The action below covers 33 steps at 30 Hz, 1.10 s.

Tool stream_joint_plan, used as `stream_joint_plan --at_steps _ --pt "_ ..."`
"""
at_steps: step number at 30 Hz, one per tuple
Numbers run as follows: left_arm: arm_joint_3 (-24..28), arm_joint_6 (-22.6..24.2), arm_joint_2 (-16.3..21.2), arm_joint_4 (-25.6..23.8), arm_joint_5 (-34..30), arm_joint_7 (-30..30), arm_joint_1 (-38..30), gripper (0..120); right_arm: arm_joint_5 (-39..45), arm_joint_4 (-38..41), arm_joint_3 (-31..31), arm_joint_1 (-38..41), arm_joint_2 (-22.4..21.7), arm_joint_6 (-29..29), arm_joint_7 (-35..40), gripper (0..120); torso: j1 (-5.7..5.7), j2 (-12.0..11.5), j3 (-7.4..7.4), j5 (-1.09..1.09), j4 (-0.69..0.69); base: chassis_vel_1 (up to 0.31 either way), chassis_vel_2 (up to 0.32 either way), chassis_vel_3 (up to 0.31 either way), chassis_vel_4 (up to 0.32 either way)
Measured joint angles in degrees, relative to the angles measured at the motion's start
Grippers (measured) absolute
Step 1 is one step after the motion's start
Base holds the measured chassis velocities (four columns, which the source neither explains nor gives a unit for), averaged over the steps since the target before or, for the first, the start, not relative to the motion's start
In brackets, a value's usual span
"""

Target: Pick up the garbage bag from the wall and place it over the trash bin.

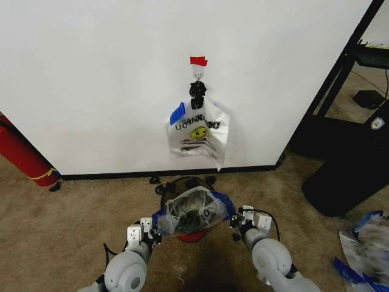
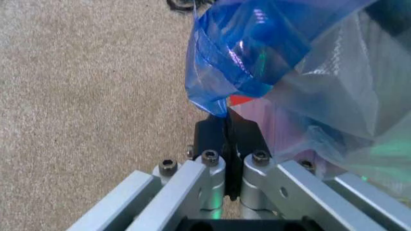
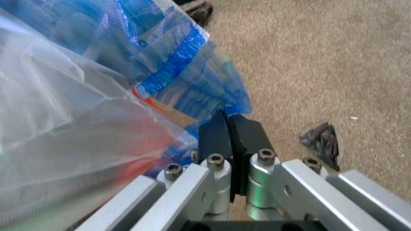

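Observation:
The garbage bag [image 1: 191, 210], clear crinkly film with blue strips at its rim, is spread over the mouth of the black trash bin [image 1: 187, 182], which stands on the carpet just in front of the wall [image 1: 91, 79]. My left gripper [image 1: 152, 233] is at the bin's left side, shut on the bag's blue rim [image 2: 218, 82]; its black fingertips [image 2: 212, 132] are pressed together. On the bin's right side my right gripper [image 1: 236, 221] is shut on the blue rim [image 3: 192, 72] as well. The bin's red base [image 1: 192, 237] shows below the film.
A white smiley-face shopping bag [image 1: 197, 131] hangs from the hook [image 1: 198, 73] under red tape [image 1: 198, 61]. A red cylinder [image 1: 21, 155] leans at the left. Black furniture [image 1: 352, 170] stands at the right, with crumpled plastic [image 1: 364, 249] on the carpet near it.

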Motion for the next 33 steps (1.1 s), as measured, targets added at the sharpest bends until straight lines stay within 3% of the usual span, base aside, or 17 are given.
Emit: stream_joint_plan --at_steps 6,9,11,23,31,33 --pt "-0.12 0.63 0.48 -0.17 0.77 -0.11 0.45 0 -0.50 0.00 -0.25 0.26 0.46 0.49 -0.03 0 0.00 0.00 0.00 0.00 0.00 0.000 0.000 0.000 0.000" --pt "-1.97 3.30 2.41 -4.19 0.51 0.42 2.85 16 -2.23 2.64 -0.11 -2.15 -0.68 0.96 -1.83 13 0.00 0.00 0.00 0.00 0.00 0.000 0.000 0.000 0.000" --pt "-2.36 3.69 2.73 -4.99 0.44 0.46 3.36 19 -2.63 3.20 -0.03 -2.70 -0.96 1.28 -2.06 18 0.00 0.00 0.00 0.00 0.00 0.000 0.000 0.000 0.000" --pt "-5.80 6.25 5.89 -16.72 0.45 0.00 7.97 65 -7.41 9.66 1.85 -9.47 -4.10 5.31 -4.32 63 0.00 0.01 -0.01 0.00 0.00 0.000 0.000 0.000 0.000" --pt "-6.76 6.49 6.70 -19.91 0.48 1.04 10.67 95 -9.25 10.42 2.78 -11.83 -4.19 7.98 -5.69 92 0.00 0.01 -0.01 0.00 0.00 0.000 0.000 0.000 0.000" --pt "-6.76 6.46 6.69 -20.12 0.47 1.15 10.90 98 -9.55 10.46 2.83 -12.07 -4.20 8.24 -5.95 97 0.00 0.01 -0.01 0.00 0.00 0.000 0.000 0.000 0.000"
